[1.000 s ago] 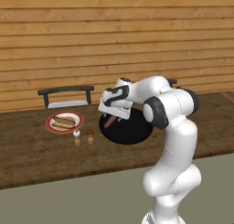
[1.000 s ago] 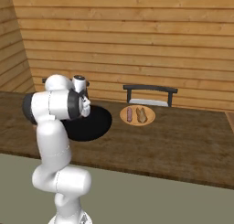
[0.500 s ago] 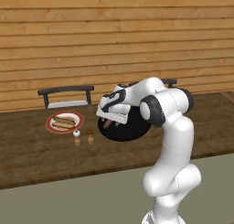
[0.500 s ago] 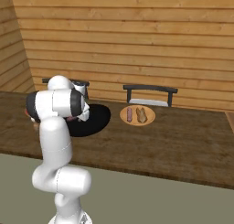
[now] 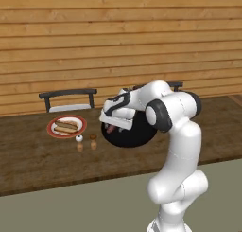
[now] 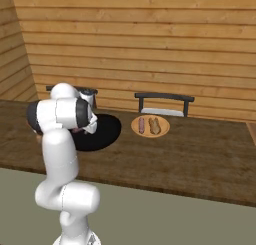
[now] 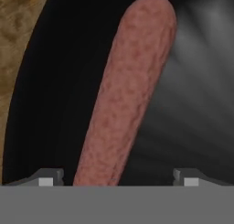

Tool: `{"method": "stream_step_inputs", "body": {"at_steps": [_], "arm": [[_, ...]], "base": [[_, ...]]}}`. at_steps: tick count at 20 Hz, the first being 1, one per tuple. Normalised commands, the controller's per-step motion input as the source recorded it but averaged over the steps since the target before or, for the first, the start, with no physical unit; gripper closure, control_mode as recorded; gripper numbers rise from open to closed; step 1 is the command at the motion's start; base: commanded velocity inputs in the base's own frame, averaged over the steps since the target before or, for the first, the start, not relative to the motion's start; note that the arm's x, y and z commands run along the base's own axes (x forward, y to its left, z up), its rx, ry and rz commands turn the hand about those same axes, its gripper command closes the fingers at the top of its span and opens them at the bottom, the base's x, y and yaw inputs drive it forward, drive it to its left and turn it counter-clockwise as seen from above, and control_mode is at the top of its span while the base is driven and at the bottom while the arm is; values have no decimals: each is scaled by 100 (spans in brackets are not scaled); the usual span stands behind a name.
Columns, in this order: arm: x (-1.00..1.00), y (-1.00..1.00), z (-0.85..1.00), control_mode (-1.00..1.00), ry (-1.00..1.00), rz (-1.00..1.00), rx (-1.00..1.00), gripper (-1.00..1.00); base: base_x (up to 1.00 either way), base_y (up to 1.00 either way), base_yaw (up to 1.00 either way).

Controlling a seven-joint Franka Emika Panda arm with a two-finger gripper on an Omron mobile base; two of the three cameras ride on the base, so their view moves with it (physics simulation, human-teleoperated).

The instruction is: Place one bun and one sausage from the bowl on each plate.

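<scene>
In the hand view, a dark reddish-brown sausage (image 7: 128, 95) lies in the black bowl (image 7: 50, 81). My gripper (image 7: 119, 179) is open and straddles its near end, with one fingertip (image 7: 50, 178) on each side and neither touching it. From the left base view, the gripper (image 5: 111, 128) is low over the left part of the bowl (image 5: 134, 136). The white red-rimmed plate (image 5: 51, 130) holds a bun (image 5: 65, 129). On the tan plate (image 6: 150, 133) lie a sausage (image 6: 141, 125) and a bun (image 6: 154, 125).
Two small shakers (image 5: 79, 142) (image 5: 93, 141) stand on the wooden table (image 5: 38, 160) between the red-rimmed plate and the bowl. Dark chairs (image 5: 68, 99) (image 6: 164, 103) stand behind the table, against the plank wall. The table's front edge is close to the base.
The hand has come down and to the left, from above the bowl to just over the sausage. The plates and their food have not moved.
</scene>
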Motion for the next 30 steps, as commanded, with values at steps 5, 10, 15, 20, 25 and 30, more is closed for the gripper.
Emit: {"method": "stream_step_inputs", "body": {"at_steps": [5, 10, 15, 20, 25, 30], "arm": [[-19, 2, -15, -100, 5, 11, 1, -100], [1, -33, 0, -100, 30, 0, -8, -100], [-15, -64, 0, -100, 16, 0, -1, -100], [-25, 12, 0, -100, -2, 5, -1, -100], [-6, 89, 4, -100, -10, 7, -2, -100], [0, -2, -30, -100, -7, 0, 0, -100]], "base": [[0, 0, 0], [0, 0, 0], [0, 0, 0], [0, 0, 0], [0, 0, 0], [0, 0, 0]]}}
